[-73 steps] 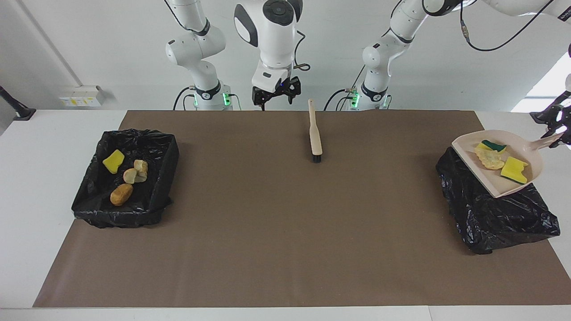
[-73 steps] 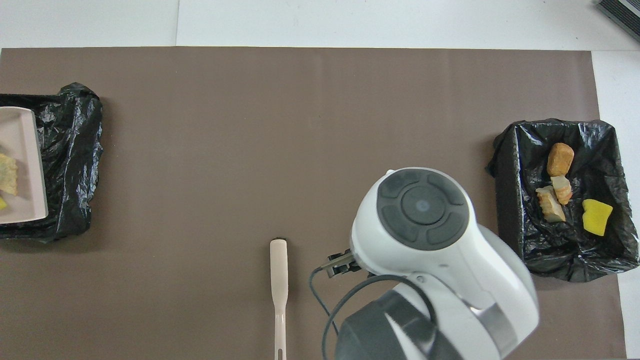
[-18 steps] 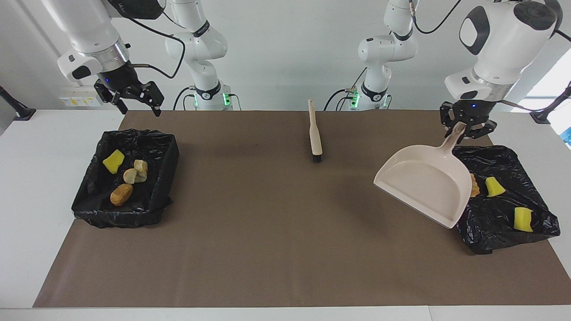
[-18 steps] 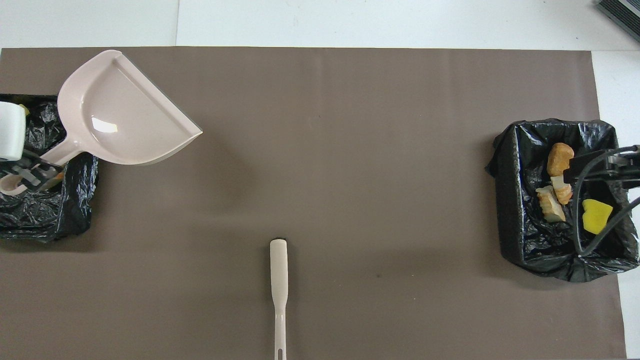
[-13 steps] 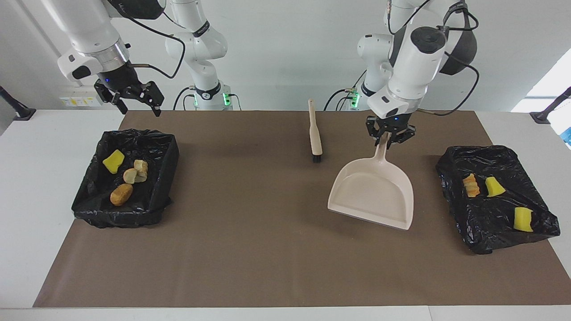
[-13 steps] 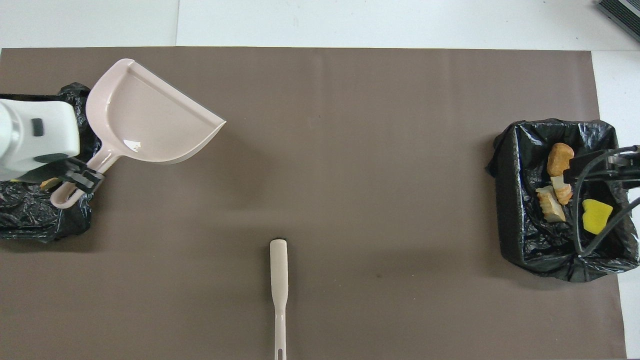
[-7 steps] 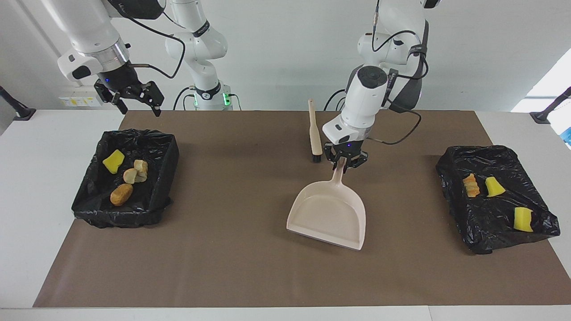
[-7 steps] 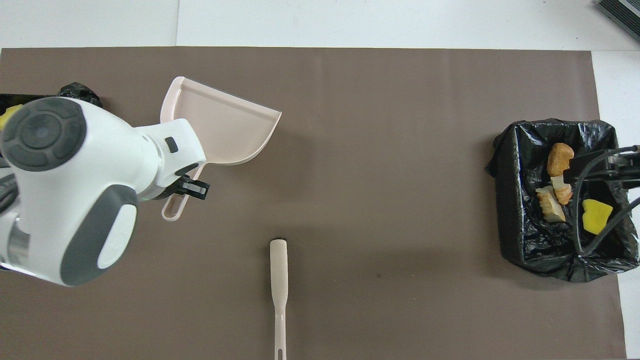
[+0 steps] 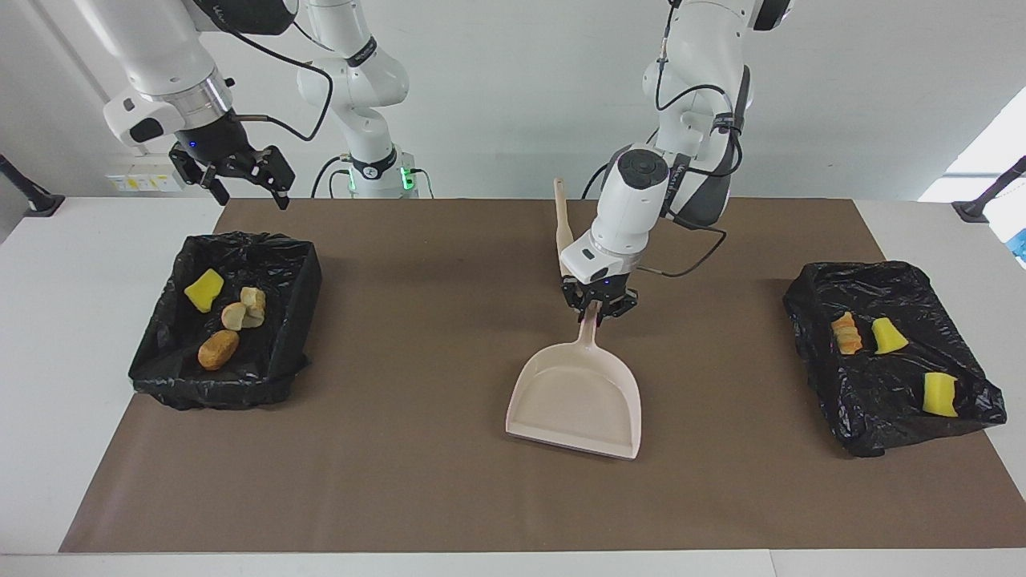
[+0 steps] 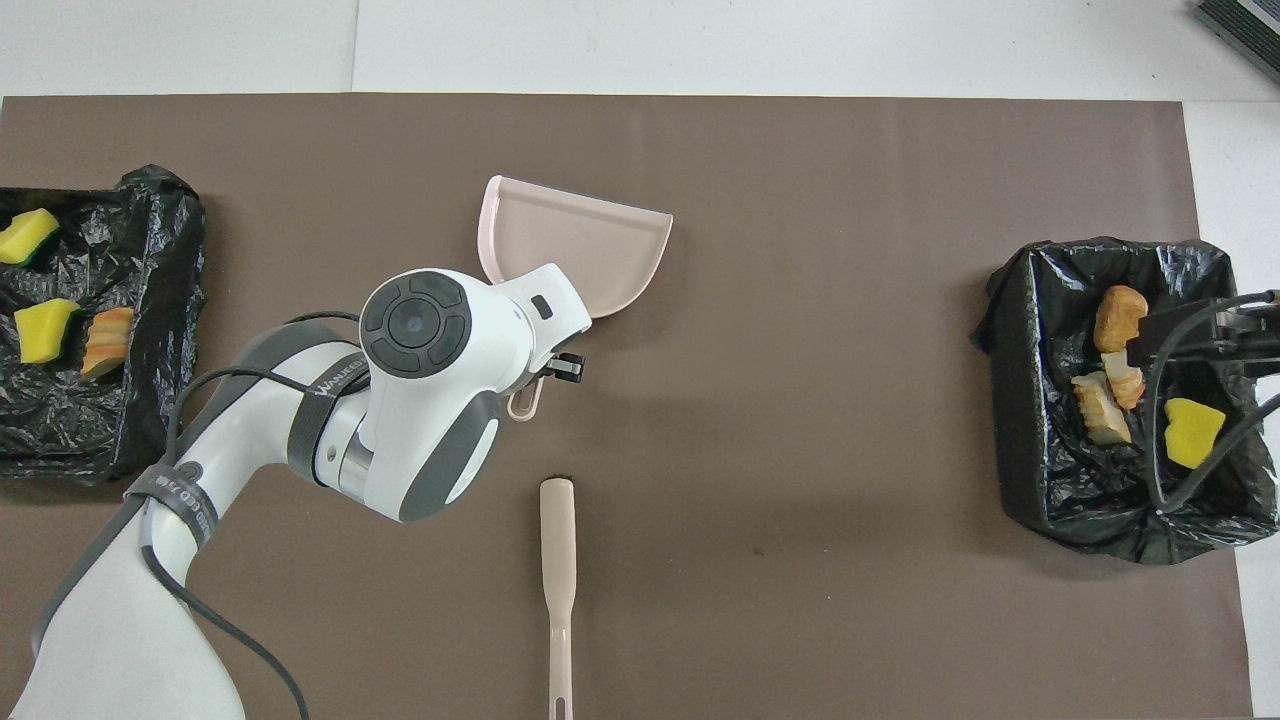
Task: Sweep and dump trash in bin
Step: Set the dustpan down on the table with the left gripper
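Note:
My left gripper (image 9: 597, 308) is shut on the handle of the pale pink dustpan (image 9: 579, 397), which is empty and low over the middle of the brown mat; the pan also shows in the overhead view (image 10: 590, 245). The trash lies in two black-lined bins. The bin (image 9: 890, 437) at the left arm's end holds two yellow sponge chunks (image 9: 886, 335) and an orange lump (image 9: 843, 333). The bin (image 9: 216, 393) at the right arm's end holds a yellow sponge (image 9: 203, 289), beige lumps (image 9: 244, 308) and an orange-brown lump (image 9: 217, 349). My right gripper (image 9: 240, 172) hangs open above that bin's edge.
A beige brush (image 10: 557, 560) lies on the mat (image 9: 401, 481) nearer to the robots than the dustpan; the left arm partly hides it in the facing view. White table shows around the mat.
The left arm tipped the trash into the bin at its end, then carried the empty dustpan to the middle of the mat and lowered it. The right arm moved over its bin, then stayed still.

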Motion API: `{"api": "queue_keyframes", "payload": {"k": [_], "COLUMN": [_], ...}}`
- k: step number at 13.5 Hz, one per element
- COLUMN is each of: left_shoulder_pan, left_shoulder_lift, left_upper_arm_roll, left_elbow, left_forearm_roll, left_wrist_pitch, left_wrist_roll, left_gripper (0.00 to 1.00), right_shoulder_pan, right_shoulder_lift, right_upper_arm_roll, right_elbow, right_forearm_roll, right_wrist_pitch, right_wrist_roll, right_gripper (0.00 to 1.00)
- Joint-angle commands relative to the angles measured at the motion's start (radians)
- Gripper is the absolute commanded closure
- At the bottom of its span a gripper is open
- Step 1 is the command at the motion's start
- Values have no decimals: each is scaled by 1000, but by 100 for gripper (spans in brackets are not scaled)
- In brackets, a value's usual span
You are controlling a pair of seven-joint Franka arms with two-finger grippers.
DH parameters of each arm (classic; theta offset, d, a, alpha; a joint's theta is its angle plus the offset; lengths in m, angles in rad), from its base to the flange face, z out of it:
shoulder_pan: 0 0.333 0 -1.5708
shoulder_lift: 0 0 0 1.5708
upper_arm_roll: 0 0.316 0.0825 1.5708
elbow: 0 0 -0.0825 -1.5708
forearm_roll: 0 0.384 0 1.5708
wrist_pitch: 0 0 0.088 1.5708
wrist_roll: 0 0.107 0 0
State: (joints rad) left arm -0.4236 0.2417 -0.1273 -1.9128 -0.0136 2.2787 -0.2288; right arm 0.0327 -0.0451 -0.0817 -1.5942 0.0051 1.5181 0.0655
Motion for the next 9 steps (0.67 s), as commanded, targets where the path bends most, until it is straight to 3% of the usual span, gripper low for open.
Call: {"api": "queue_keyframes", "payload": {"k": [1,7,8,9], "left_shoulder_pan": [-20,-20,-20,-20], "left_shoulder_lift": [-13,-4,-5,-6], "left_upper_arm_roll": [20,20,20,21], "left_elbow": [-37,-87,-89,-89], "left_forearm_roll": [-34,-39,-39,-39], "left_wrist_pitch": [31,108,107,104], "left_wrist_roll": [-12,-29,-23,-26], "left_gripper": [100,97,60,15], "right_shoulder_pan": [-7,-7,-7,-7], "right_shoulder_lift": [-19,-18,-19,-19], "right_upper_arm_roll": [2,2,2,2], "right_elbow": [-23,-23,-23,-23], "right_forearm_roll": [10,10,10,10], "right_wrist_pitch": [17,17,17,17], "right_wrist_roll": [-33,-33,-33,-33], "right_gripper": [0,0,0,0]}}
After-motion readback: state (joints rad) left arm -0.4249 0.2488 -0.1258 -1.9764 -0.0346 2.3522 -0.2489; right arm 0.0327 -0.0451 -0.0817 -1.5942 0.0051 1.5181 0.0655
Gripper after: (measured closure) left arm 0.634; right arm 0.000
